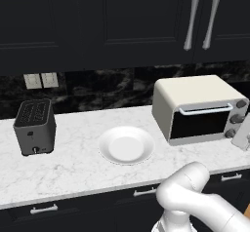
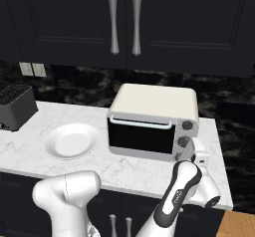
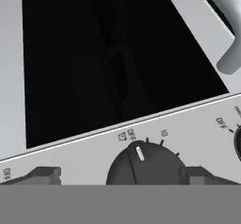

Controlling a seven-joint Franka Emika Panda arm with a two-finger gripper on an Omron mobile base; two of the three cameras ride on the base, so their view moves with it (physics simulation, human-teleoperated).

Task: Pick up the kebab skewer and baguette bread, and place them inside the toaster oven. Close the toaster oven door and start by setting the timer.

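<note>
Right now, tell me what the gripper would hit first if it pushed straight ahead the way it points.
Most likely the dark knob on the toaster oven, which sits between the open jaws of the gripper. The pointer reads near OFF. How much gap remains is hard to tell.

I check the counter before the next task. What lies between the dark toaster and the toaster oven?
A white plate, empty, lies on the counter between the toaster and the toaster oven. Both base views show it.

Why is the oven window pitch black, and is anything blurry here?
Hand view: the oven door glass renders flat black with faint shapes, and the knob markings look soft up close. Both base views: sharp, evenly lit, soft shadow under the plate.
</note>
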